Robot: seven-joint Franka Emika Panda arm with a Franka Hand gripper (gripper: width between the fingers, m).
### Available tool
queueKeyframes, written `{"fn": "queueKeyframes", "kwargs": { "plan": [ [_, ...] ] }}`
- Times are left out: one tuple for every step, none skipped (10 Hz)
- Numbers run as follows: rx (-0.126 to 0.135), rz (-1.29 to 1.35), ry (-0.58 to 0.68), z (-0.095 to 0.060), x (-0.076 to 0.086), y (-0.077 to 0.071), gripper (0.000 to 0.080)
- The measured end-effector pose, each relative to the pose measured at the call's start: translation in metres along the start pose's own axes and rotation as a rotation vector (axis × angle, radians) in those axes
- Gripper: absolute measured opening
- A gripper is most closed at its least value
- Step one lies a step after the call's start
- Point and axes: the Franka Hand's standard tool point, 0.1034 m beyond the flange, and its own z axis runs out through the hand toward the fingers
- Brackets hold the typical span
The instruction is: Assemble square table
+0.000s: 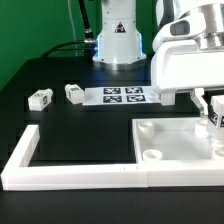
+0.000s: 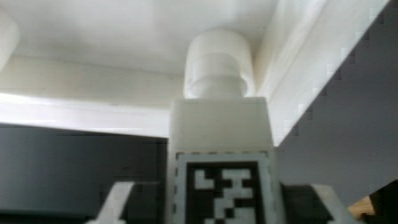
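We count one square slab (image 1: 180, 140) and four legs. Three loose legs (image 1: 40, 98) lie near the marker board (image 1: 122, 95). The gripper (image 2: 222, 205) pinches the fourth leg (image 2: 222, 130) upright over the slab, at the exterior view's right.

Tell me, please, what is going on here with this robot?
The gripper holds one white leg, tag toward the wrist camera, with its round end at a corner of the square tabletop. Whether it is already seated there cannot be told. Two other legs lie loose on the black table at the exterior view's left, beside the marker board.
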Motion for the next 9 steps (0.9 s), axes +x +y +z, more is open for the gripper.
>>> {"fn": "queueKeyframes", "kwargs": {
  "plan": [
    [-0.001,0.001,0.001,0.001,0.001,0.001,0.0288],
    [-0.002,0.001,0.005,0.003,0.003,0.001,0.0288],
    [-0.002,0.003,0.01,0.005,0.006,0.001,0.0288],
    [-0.003,0.01,0.013,0.008,0.008,0.001,0.0288],
    [-0.004,0.01,0.01,0.013,0.007,0.001,0.0288],
    [-0.003,0.009,0.005,0.018,0.005,-0.001,0.0288],
    [-0.002,0.008,0.002,0.019,0.004,-0.001,0.0288],
    [-0.002,0.008,-0.001,0.02,0.001,-0.002,0.0288],
    [-0.006,0.013,0.008,0.021,0.001,-0.002,0.0288]
  ]
}}
